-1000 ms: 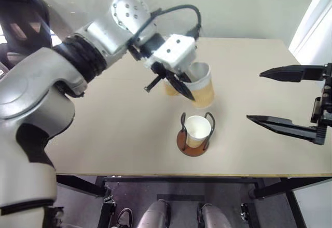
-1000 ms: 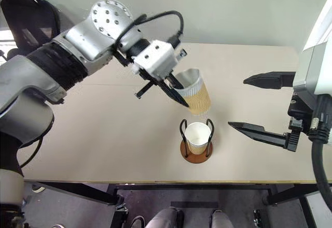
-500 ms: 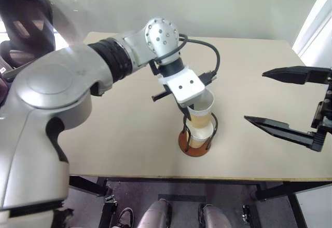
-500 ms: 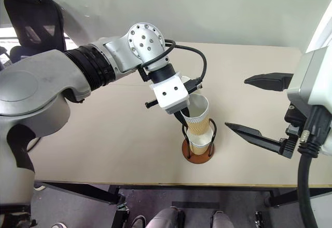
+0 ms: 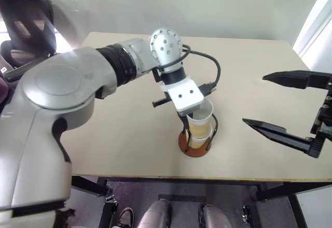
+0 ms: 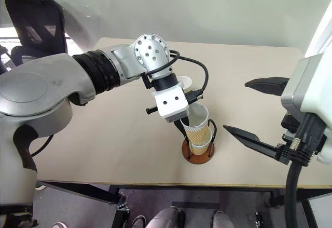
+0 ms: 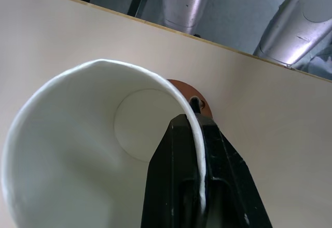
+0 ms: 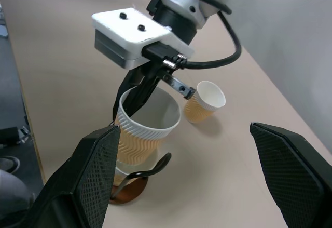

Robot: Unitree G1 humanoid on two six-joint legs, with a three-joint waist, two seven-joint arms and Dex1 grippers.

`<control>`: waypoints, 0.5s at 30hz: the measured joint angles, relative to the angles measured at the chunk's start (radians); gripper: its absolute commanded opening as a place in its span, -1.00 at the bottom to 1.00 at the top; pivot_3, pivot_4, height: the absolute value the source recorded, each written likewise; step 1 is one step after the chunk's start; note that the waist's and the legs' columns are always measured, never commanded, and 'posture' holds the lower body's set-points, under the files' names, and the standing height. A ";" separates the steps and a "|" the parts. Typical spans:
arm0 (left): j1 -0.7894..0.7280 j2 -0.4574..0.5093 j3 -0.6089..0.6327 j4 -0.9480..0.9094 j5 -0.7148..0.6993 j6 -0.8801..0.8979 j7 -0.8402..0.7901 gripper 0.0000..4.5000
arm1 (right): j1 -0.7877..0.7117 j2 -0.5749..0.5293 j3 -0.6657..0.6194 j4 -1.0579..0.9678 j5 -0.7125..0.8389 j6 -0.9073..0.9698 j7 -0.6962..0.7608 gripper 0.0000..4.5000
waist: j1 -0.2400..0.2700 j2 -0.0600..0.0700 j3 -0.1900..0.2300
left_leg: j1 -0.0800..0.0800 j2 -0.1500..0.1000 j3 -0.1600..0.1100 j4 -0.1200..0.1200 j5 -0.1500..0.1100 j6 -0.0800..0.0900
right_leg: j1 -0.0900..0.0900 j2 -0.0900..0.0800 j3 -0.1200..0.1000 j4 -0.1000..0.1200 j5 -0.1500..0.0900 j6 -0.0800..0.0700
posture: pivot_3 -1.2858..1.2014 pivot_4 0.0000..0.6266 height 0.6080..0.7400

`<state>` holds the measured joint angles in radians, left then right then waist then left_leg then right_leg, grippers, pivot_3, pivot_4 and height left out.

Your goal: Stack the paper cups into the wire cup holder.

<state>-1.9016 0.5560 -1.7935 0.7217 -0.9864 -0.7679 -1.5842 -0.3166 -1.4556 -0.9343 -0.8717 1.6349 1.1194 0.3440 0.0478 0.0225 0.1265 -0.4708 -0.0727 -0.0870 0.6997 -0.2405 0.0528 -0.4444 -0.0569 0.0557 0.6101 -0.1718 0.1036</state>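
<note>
Compared with a second ago, the left gripper [image 5: 188, 118] has carried its paper cup [image 5: 200, 120] down from above the table [image 5: 129, 134] into the wire cup holder [image 5: 195, 144], nesting it in the seated cup; fingers remain clamped on its rim. The right gripper [image 5: 282, 103] waits with fingers spread, nothing held. Third cup [image 8: 205, 101] stands beyond; release seems next.

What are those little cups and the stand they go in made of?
The cups look like paper: matte tan ribbed sides, white inside, a rolled rim. The stand seems to be thin black wire loops on a reddish-brown disc, perhaps wood or plastic; I can't tell which.
</note>
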 measured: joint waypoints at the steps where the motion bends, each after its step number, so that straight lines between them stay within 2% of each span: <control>1: 0.000 -0.005 0.001 0.003 0.000 -0.002 0.000 -0.99 | 0.004 0.000 -0.004 -0.001 0.003 0.000 -0.004 0.83 | 0.000 0.000 0.000 | 0.000 0.000 0.000 0.000 0.000 0.000 | 0.000 0.000 0.000 0.000 0.000 0.000 | 0.03 -0.52 1.00; 9: 0.004 -0.050 0.052 0.030 0.003 0.006 0.000 -0.99 | 0.031 -0.001 -0.036 -0.001 0.018 0.004 -0.011 0.83 | 0.001 0.000 0.000 | 0.001 0.000 0.000 0.000 0.000 0.000 | 0.000 0.000 0.000 0.000 0.000 0.000 | 0.03 -0.52 1.00; 12: 0.004 -0.049 0.052 0.028 0.003 0.018 0.000 -0.72 | 0.036 -0.001 -0.040 -0.001 0.019 0.004 -0.011 0.83 | 0.002 0.000 0.000 | 0.000 0.000 0.000 0.000 0.000 0.000 | 0.000 0.000 0.000 0.000 0.000 0.000 | 0.03 -0.52 1.00; 15: 0.003 -0.045 0.050 0.022 0.003 0.030 0.000 -0.26 | 0.042 -0.001 -0.046 -0.001 0.019 0.003 -0.011 0.83 | 0.002 0.000 0.000 | 0.000 0.000 0.000 0.000 0.000 0.000 | 0.000 0.000 0.000 0.000 0.000 0.000 | 0.03 -0.52 1.00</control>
<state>-1.8982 0.5115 -1.7431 0.7437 -0.9837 -0.7383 -1.5845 -0.2750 -1.4566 -0.9802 -0.8727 1.6540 1.1228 0.3327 0.0493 0.0227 0.1263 -0.4704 -0.0727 -0.0868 0.6998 -0.2408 0.0530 -0.4442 -0.0569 0.0558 0.6102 -0.1719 0.1034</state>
